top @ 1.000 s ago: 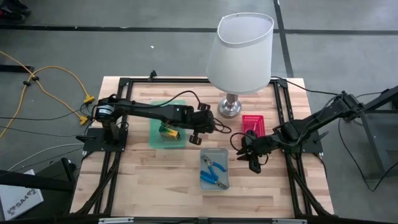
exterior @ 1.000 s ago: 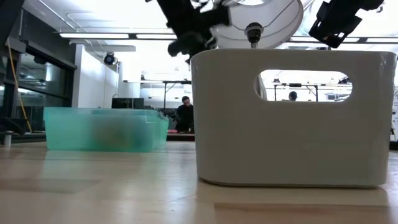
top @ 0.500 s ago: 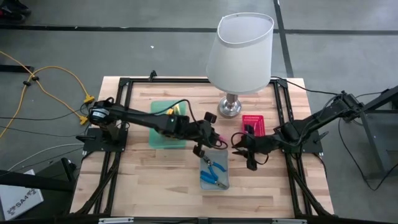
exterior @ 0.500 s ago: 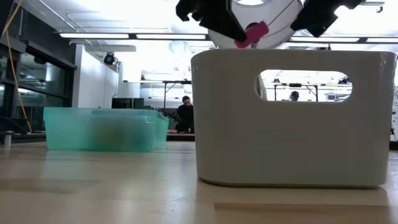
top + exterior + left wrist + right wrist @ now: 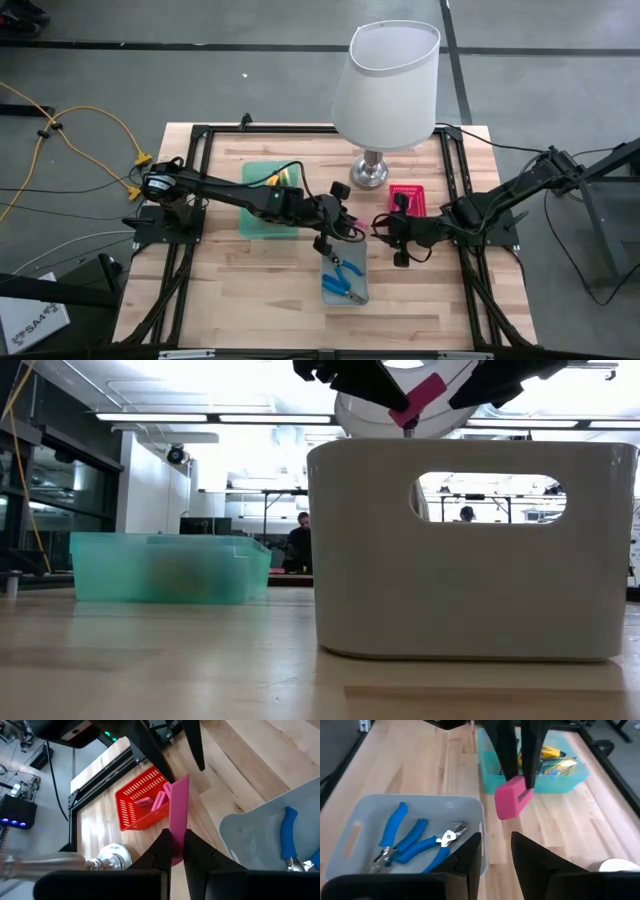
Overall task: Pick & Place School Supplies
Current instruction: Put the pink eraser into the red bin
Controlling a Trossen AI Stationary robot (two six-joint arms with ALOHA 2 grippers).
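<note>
My left gripper [image 5: 348,228] reaches from the table's left to its middle and is shut on a flat pink bar [image 5: 179,815], above the far edge of the grey tray [image 5: 358,294]. Facing it, my right gripper [image 5: 398,238] stands open a little to the right of the bar, with nothing between its fingers [image 5: 472,851]. Blue-handled pliers [image 5: 345,272] lie in the grey tray. More pink bars [image 5: 155,800] lie in the pink tray [image 5: 421,190]. My left gripper pinches the pink bar's near end [image 5: 175,851] between its two fingers. The fingers slant down from the table's left and lie along the bar. The rest of the bar [image 5: 510,799] sticks out past the fingertips toward my right gripper, lifted clear of the trays.
A green tray [image 5: 252,218] with yellow-and-green pieces sits left of centre under my left arm. A big white-shaded lamp [image 5: 385,70] stands at the far edge, its base [image 5: 369,172] beside the pink tray. In the low view the grey tray's wall [image 5: 470,580] fills the foreground.
My left gripper has swung from right of the green tray toward the table's right, up to my right gripper, and has risen a little with the pink bar, whose free end has tipped upward. My right gripper has rolled about its own line while moving a little toward the far edge and up.
</note>
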